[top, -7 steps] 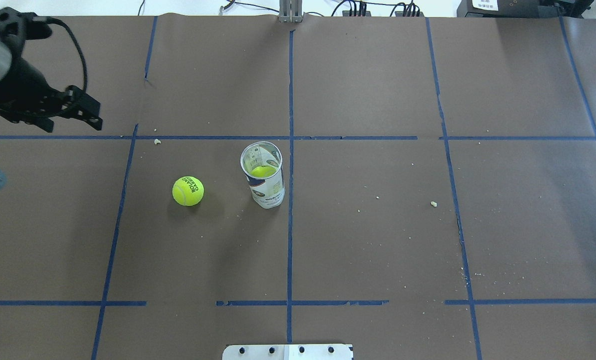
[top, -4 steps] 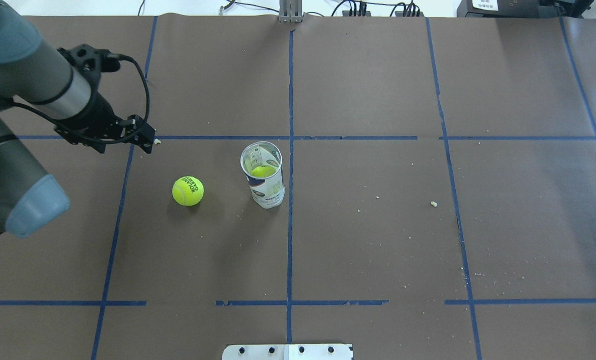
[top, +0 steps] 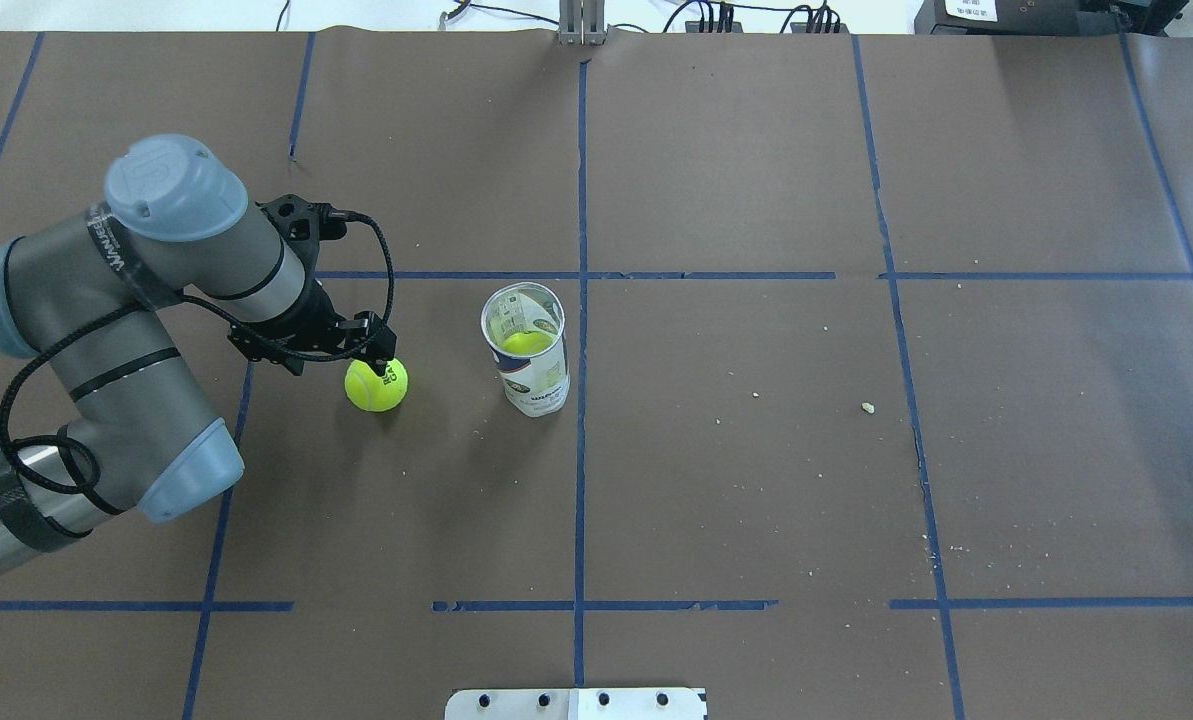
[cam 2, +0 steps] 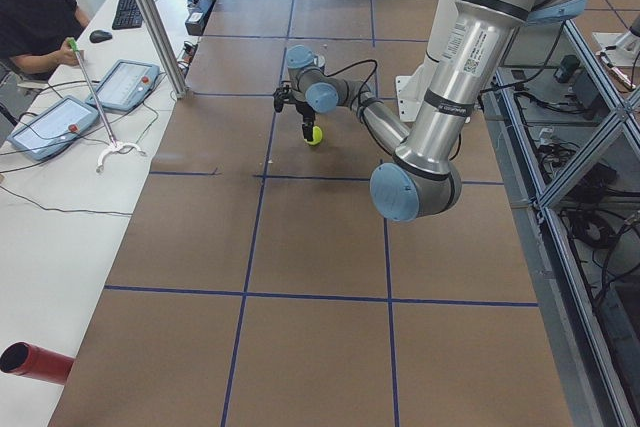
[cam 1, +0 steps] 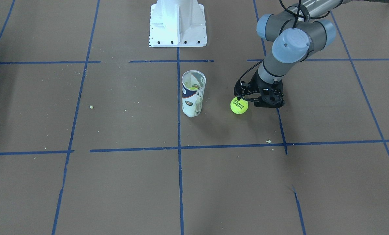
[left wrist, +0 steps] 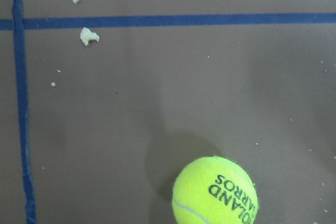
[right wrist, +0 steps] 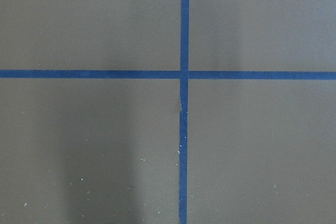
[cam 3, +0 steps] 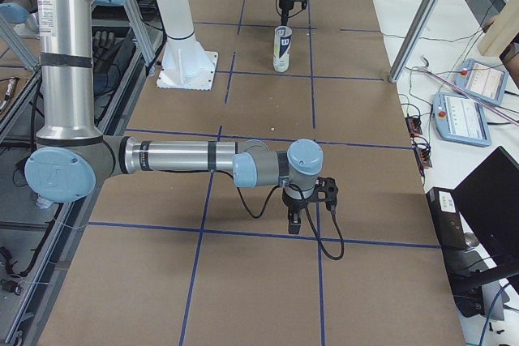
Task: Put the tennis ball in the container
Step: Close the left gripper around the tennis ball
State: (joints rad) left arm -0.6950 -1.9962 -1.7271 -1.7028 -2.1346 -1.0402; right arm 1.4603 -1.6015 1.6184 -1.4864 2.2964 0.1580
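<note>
The ball is fluorescent yellow-green and fuzzy, with black "ROLAND GARROS" lettering and a pale curved seam. It rests on the brown table left of centre in the overhead view, just beside the can but not touching it. The can stands upright with its mouth open, clear at the top, with a white and navy label below. The overhead view looks down its mouth and shows a second ball lying inside; the front-facing view shows only a sliver of that ball over the rim. The left gripper hangs directly above the ball's upper edge, and in the overhead view its tip covers part of the lettering. The front-facing view shows the lettering whole and places the gripper at the ball's upper right. The left wrist view shows the ball at the lower right of its frame, sitting on its own shadow, with no finger against it. The gripper therefore has hold of nothing visible, and its jaws are wide open. The right gripper appears only in the right-side view, low in the frame and pointing down at the table well apart from the can. It is wide open. Its wrist view shows only a cross of blue tape. The white pedestal shows in the front-facing view, at top centre.
</note>
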